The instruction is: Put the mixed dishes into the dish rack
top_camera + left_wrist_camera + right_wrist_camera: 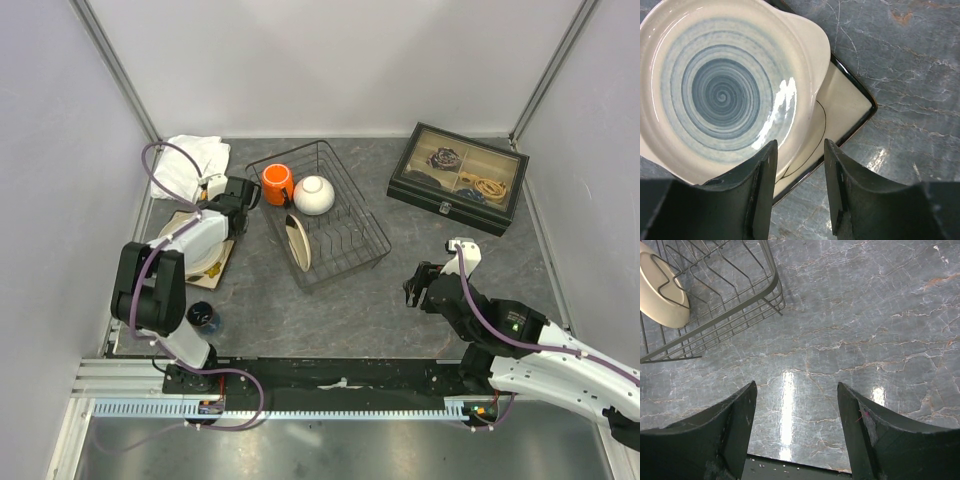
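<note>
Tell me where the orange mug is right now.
In the top view, the orange mug stands inside the dish rack at its far left corner, right beside the white bowl.

The top camera looks down from above and behind the arms, taking in the whole desk. The left wrist camera sits close over a blue-swirled dish at the left, facing down at a slant. The right wrist camera, low and near, faces the dish rack at its near-right corner, which the top view also shows.
</note>
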`<state>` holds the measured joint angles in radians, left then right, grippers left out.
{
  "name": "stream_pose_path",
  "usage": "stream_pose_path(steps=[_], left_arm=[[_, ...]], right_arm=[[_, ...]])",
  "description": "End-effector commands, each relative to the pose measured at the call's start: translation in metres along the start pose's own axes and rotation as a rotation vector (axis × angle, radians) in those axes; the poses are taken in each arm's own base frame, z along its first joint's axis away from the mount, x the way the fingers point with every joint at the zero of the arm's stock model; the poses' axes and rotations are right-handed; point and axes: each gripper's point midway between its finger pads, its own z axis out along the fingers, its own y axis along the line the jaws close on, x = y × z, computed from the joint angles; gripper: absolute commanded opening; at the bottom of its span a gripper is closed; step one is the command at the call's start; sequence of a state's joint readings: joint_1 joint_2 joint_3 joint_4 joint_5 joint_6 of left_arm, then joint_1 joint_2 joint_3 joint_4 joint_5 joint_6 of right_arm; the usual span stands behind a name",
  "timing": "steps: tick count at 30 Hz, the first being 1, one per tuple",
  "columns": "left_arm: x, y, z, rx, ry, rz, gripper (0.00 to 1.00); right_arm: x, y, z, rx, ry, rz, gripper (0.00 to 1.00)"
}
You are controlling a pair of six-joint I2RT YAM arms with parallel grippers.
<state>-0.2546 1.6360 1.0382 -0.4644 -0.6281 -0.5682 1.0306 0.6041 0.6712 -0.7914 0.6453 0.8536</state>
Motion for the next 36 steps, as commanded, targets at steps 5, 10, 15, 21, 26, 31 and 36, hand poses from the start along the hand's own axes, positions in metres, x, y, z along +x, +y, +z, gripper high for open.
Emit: stream_pose_path(steps=[5,10,15,21,26,31,36], left_arm=[[-0.021,-0.007,0.015,-0.04,-0.075,0.035,0.49],[-0.023,-0.008,0.02,-0.054,-0.077,0.035,0.49],[-0.024,-0.01,0.024,-0.05,-0.066,0.039,0.48],[-0.019,-0.005,0.029,-0.072,-0.03,0.067,0.48],[-0.012,0.002,0.034,-0.096,0.0,0.093,0.48],[-0.003,0.009,0.037,-0.132,0.027,0.124,0.47],[0.001,0.013,0.042,-0.156,0.043,0.15,0.47]], right_arm=[[-0.013,0.003,-0.004,0.001,-0.03,0.01,0.73],[-0.012,0.003,-0.002,0.01,-0.026,0.002,0.73],[-0.014,0.004,-0.003,0.011,-0.03,0.001,0.73],[-0.015,0.005,-0.003,0.008,-0.033,0.002,0.73],[-0.014,0.004,-0.003,0.01,-0.031,0.003,0.73],[-0.015,0.004,-0.003,0.01,-0.034,0.006,0.73],[-0.014,0.004,-0.003,0.007,-0.033,0.005,0.73]])
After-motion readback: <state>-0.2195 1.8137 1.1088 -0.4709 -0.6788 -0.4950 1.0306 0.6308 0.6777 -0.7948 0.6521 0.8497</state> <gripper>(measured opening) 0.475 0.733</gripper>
